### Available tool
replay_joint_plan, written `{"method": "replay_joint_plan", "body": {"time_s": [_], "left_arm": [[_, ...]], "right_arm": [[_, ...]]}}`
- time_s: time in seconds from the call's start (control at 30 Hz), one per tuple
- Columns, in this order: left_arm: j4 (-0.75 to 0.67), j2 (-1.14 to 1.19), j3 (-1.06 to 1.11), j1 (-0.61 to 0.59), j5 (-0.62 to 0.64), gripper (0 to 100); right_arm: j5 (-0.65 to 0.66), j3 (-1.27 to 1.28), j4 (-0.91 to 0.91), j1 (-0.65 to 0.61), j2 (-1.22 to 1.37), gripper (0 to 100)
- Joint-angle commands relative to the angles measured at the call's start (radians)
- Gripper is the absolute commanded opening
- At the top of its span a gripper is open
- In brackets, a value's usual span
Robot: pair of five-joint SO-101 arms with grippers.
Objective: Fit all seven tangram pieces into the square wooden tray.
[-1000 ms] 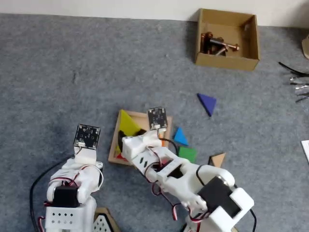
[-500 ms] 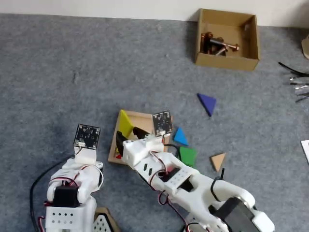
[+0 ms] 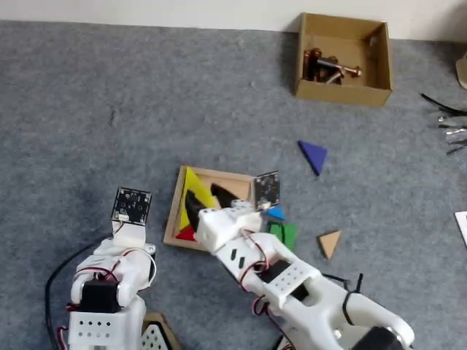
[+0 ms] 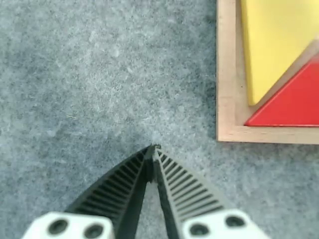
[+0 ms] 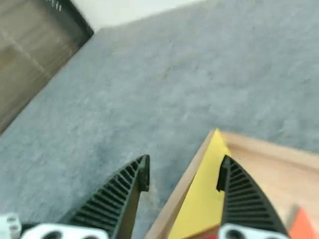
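Left hand (image 4: 152,149): fingers pressed fully together, holding nothing. The tips point down at the grey surface (image 3: 109,109), just beside a corner of the tray (image 4: 225,74) and not touching it. Left arm (image 3: 117,270) sits beside the tray's edge in the high view.

Right hand (image 5: 183,172): wide open, nothing between the fingers. It hangs over the tray's far corner, one finger over the surface outside the rim, the other over the yellow piece (image 5: 207,199). In the high view it is above the tray's interior (image 3: 201,193).

Tray (image 3: 237,180) lies flat mid-surface. Inside:
- yellow piece (image 3: 191,184) along one edge
- red piece (image 3: 185,234) in the near corner, just apart from the yellow one
- orange piece (image 5: 301,224) beside them, mostly cut off

Part of the tray floor is bare wood.

Outside the tray:
- light blue piece (image 3: 276,213) just beside its rim
- green piece (image 3: 284,233) next to that, partly under the right arm
- tan triangle (image 3: 330,243) near the green one
- dark blue triangle (image 3: 314,155) well apart, toward the cardboard box (image 3: 343,89)
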Motion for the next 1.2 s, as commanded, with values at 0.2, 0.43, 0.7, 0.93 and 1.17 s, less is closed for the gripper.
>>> {"method": "replay_joint_plan", "body": {"time_s": [0.2, 0.43, 0.7, 0.93, 1.17], "left_arm": [[0.005, -0.005, 0.019, -0.010, -0.009, 1], [0.005, -0.005, 0.019, -0.010, -0.009, 1], [0.005, -0.005, 0.019, -0.010, -0.009, 1], [0.005, -0.005, 0.019, -0.010, -0.009, 1], [0.005, -0.005, 0.019, -0.010, -0.009, 1]], "right_arm": [[0.012, -0.073, 0.085, 0.096, 0.016, 20.9], [0.011, -0.315, 0.389, 0.111, 0.170, 12.3], [0.008, -0.372, 0.397, 0.160, 0.203, 0.5], [0.008, -0.366, 0.401, 0.170, 0.203, 0.5], [0.011, -0.369, 0.401, 0.170, 0.217, 0.5]]}}
